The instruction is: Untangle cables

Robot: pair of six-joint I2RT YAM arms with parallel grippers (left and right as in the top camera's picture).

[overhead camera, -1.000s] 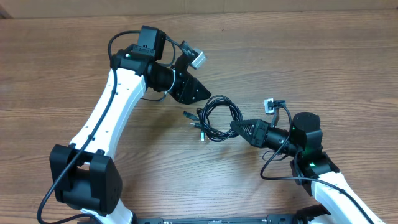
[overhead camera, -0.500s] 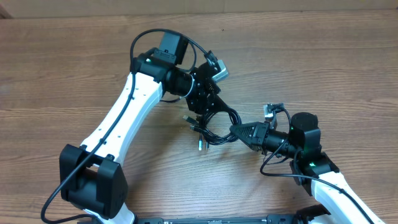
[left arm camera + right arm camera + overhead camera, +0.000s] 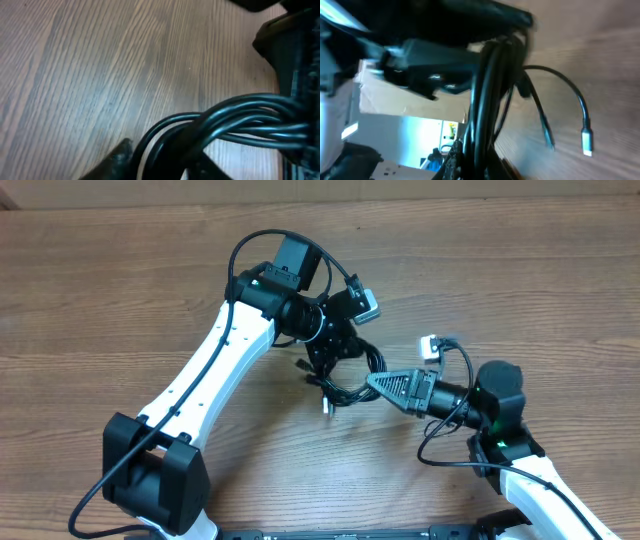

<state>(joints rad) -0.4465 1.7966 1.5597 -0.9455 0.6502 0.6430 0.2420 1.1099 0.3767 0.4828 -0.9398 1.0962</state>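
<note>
The cables [image 3: 347, 391] are a small coil of thin black cords held above the wooden table between my two grippers. My left gripper [image 3: 335, 352] comes down onto the coil's upper left part. In the left wrist view the cord bundle [image 3: 240, 117] runs between the left gripper's fingertips [image 3: 165, 160] and fills the gap. My right gripper [image 3: 375, 383] is shut on the coil's right side. In the right wrist view the cords [image 3: 490, 85] rise from between the right gripper's fingers [image 3: 485, 160]. Loose ends hang free, one with a silver plug [image 3: 587, 140], also seen overhead [image 3: 325, 406].
The wooden table [image 3: 100, 300] stretches bare to the left and far side. The left arm [image 3: 210, 380] crosses the table's middle left. The right arm's base [image 3: 500, 430] sits at the lower right, with a white connector [image 3: 432, 347] above it.
My left arm has swung right and down from beside the coil onto its upper left part. My right gripper kept its hold and shifted slightly; the coil has been pulled a little tighter.
</note>
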